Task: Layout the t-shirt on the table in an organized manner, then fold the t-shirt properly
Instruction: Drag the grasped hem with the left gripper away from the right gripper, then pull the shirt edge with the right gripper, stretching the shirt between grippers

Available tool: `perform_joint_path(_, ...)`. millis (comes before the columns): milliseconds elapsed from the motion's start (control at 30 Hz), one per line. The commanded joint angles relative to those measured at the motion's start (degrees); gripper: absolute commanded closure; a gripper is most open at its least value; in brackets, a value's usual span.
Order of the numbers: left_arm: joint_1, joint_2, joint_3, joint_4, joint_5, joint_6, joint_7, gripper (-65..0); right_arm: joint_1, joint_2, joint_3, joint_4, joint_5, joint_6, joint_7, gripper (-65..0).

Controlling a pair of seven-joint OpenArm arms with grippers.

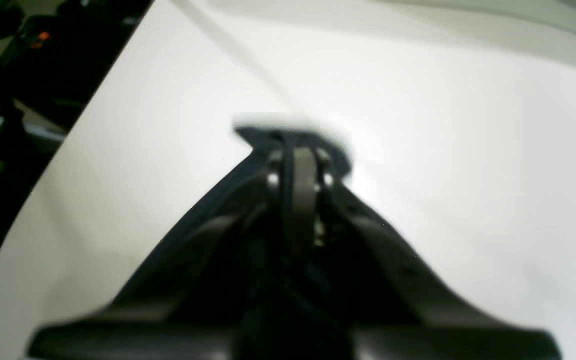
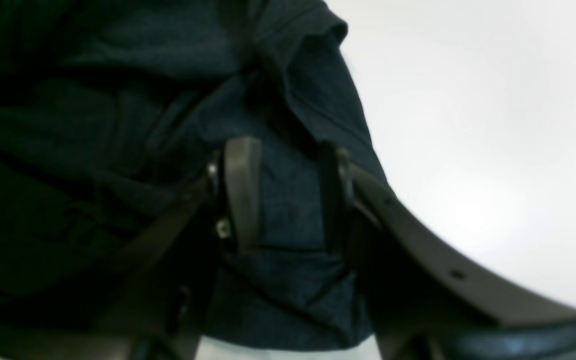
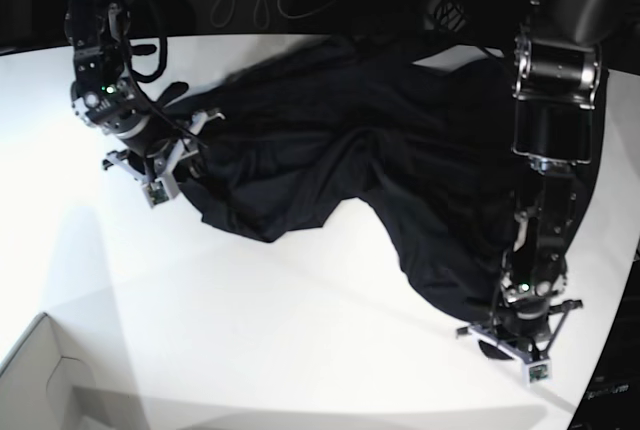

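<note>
Base view shows the t-shirt (image 3: 380,170) still rumpled across the table (image 3: 250,330), neither spread nor folded, left gripper (image 1: 300,150) pinching shut on its hem corner, right gripper (image 2: 288,195) half-open above the cloth.

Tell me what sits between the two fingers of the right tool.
In the right wrist view, nothing sits between the right tool's fingers; the t-shirt lies below them, beside bare white table.
</note>
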Motion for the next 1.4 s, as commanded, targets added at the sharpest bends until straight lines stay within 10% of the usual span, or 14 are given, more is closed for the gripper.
perform_joint_path(0,-1.8,-0.3,-0.2,0.8,0.3,0.8,-0.9,0.0,0.8,0.6,0.3,1.0,0.5,0.2,1.1,-20.2)
perform_joint_path(800,-23.0,-1.5,0.1,-26.4,0.3,0.3,-13.8,0.0,2.4,0.0,-2.1,6.4,0.5,0.3,1.1,-20.6)
perform_joint_path(1367,-11.9,-4.4,-0.1,-25.7,0.3,0.3,-13.8,-0.1,29.8,-1.8,-29.0,-20.9,0.5,0.3,4.0,-31.8)
